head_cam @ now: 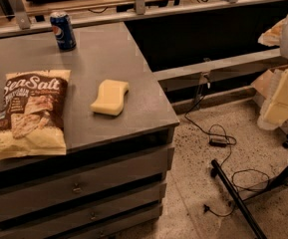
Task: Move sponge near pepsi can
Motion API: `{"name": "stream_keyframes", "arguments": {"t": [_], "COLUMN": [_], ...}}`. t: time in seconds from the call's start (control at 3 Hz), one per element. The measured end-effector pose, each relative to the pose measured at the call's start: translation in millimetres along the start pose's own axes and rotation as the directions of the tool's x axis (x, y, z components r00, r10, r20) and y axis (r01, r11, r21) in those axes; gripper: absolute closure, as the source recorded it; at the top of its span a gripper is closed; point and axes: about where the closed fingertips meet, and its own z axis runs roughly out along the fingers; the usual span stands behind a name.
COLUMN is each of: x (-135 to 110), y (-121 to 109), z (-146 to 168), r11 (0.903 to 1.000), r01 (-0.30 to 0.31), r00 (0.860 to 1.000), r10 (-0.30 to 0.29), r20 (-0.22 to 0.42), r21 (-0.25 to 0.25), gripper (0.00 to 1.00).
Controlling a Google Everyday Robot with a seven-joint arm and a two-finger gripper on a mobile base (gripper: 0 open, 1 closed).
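Observation:
The pale yellow sponge (110, 97) lies flat on the grey counter top (103, 54), near its right front part. The dark blue pepsi can (63, 31) stands upright at the back of the counter, well behind and to the left of the sponge. My gripper (279, 101) hangs at the right edge of the view, off the counter and above the floor, far to the right of the sponge. It holds nothing that I can see.
A large brown-and-yellow "Sea Salt" chip bag (30, 114) lies on the counter's left front part. The counter has drawers (78, 188) below. Cables (218, 141) and a black stand leg (238, 198) lie on the speckled floor at right. A rail (138, 6) runs behind the counter.

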Motion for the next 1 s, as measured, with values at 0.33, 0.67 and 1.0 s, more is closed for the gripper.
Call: {"name": "stream_keyframes", "arguments": {"t": [0.33, 0.67, 1.0], "x": [-2, -10, -48], "y": [-4, -22, -60], "z": [-1, -4, -4], "r11": [0.9999, 0.9982, 0.9860], "r01": [0.004, 0.022, 0.128], "r00": [1.000, 0.998, 0.976], "r10": [-0.004, -0.025, -0.145], "r20": [0.010, 0.053, 0.163], "r21": [0.010, 0.056, 0.107], "gripper": [0.00, 0.00, 0.00]}}
